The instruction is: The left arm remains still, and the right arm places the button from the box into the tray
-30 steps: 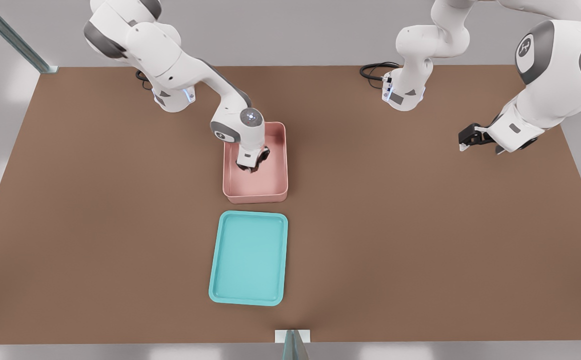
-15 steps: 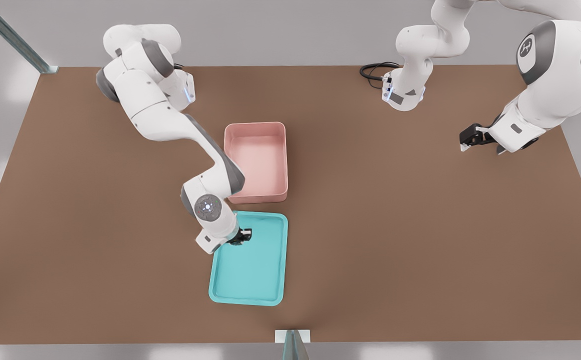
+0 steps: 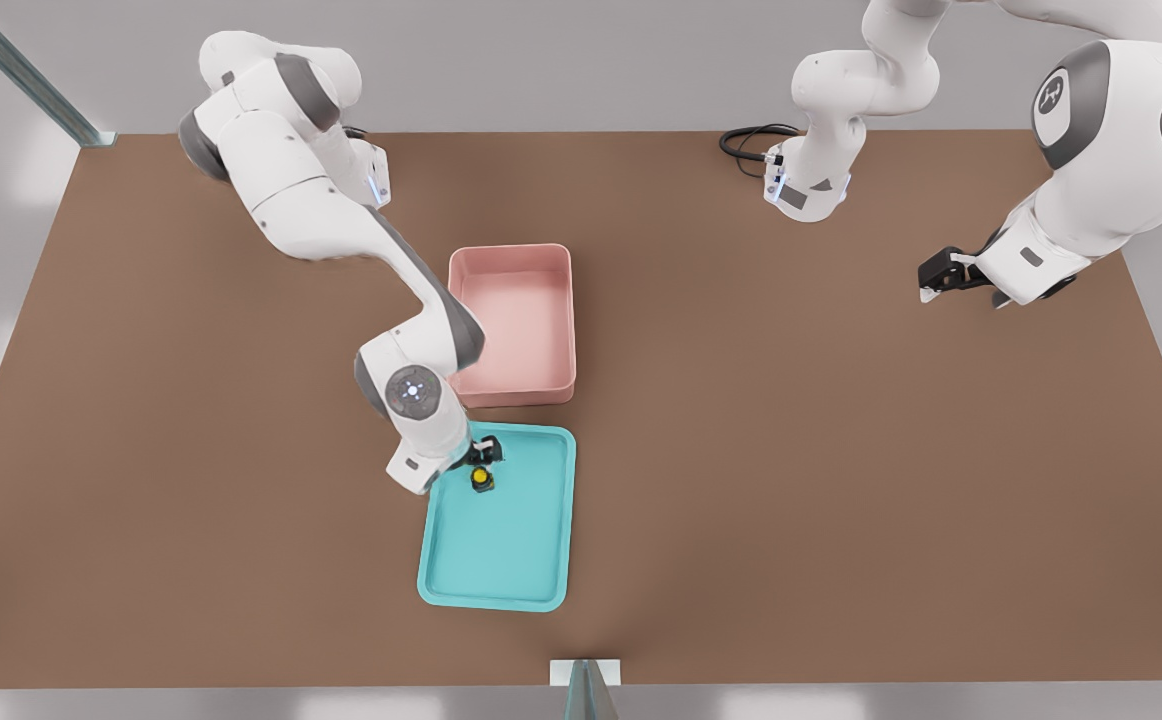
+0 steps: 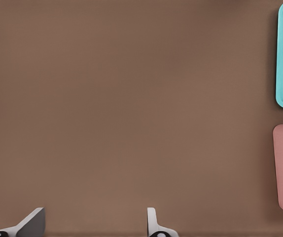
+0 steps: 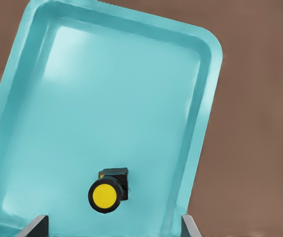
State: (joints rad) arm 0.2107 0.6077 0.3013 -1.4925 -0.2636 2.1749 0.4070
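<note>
Brown table (image 3: 841, 450) | button (image 3: 481, 479) lies inside tray (image 3: 551, 520), near its box-side (image 3: 513, 322) end | gripper (image 3: 483, 456) just above it, fingers spread, released | placement done; retreat remains.

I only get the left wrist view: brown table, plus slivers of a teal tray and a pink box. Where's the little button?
Observer: The button sits inside the tray, near the end closest to the box.
Operator: Is the claw gripping it?
Observer: No. The gripper hovers just above it, fingers spread wide and not touching it.
Operator: Anything in the box?
Observer: The front view shows only its bare pink floor.
</note>
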